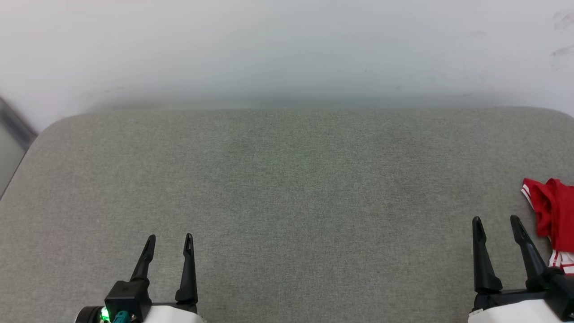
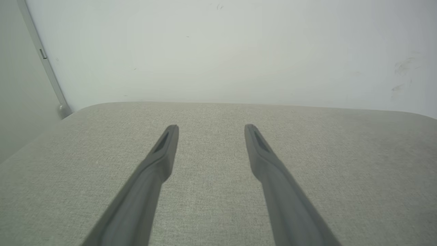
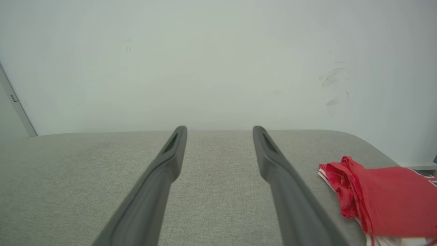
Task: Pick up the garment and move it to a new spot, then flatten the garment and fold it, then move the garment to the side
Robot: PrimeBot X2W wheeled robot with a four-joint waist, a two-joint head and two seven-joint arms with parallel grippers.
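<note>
A: From where does the head view look?

B: From above, forward and down onto the grey cushion (image 1: 287, 202), the white wall (image 1: 287, 45) at top.

A: And the wrist views?

B: Each looks low along its own fingers, close over the cushion, facing the same wall. The right wrist view shares the garment (image 3: 385, 191) with the head view's right edge (image 1: 554, 215).

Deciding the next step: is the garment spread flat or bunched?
Neither: it is folded up. The garment lies in a folded red bundle at the cushion's right edge, partly cut off.
</note>
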